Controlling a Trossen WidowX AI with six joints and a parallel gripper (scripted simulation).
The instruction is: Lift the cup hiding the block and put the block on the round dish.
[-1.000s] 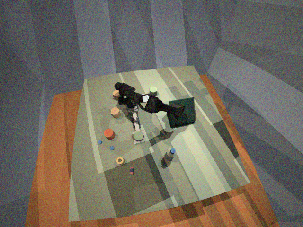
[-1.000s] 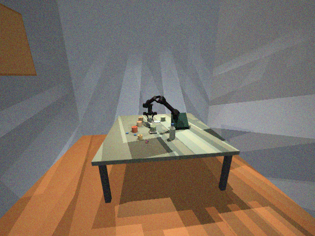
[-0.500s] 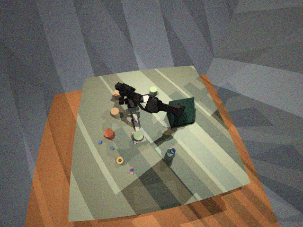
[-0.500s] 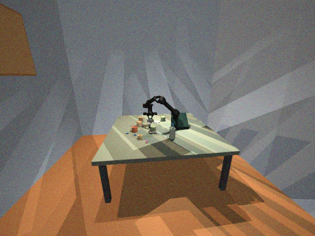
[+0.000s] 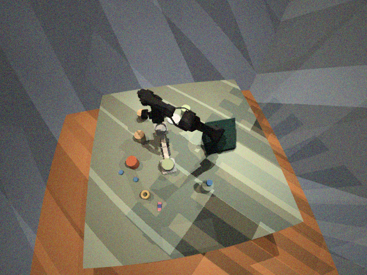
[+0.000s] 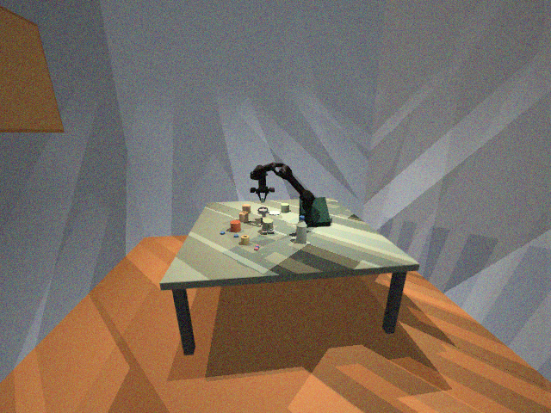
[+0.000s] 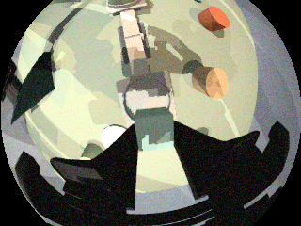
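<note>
Green table (image 5: 112,236) (image 6: 213,261) — orange-red cylinder (image 5: 132,161) (image 6: 235,225), bottle (image 5: 207,185) (image 6: 300,231)

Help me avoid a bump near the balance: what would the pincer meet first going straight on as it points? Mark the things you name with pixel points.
Probably the balance's uncovered, ringed end (image 5: 160,128) (image 6: 263,213) (image 7: 147,101), met by the teal block (image 6: 263,200) (image 7: 155,129) in the pincer (image 6: 263,198) (image 7: 153,126); depth and exact line are unclear.
</note>
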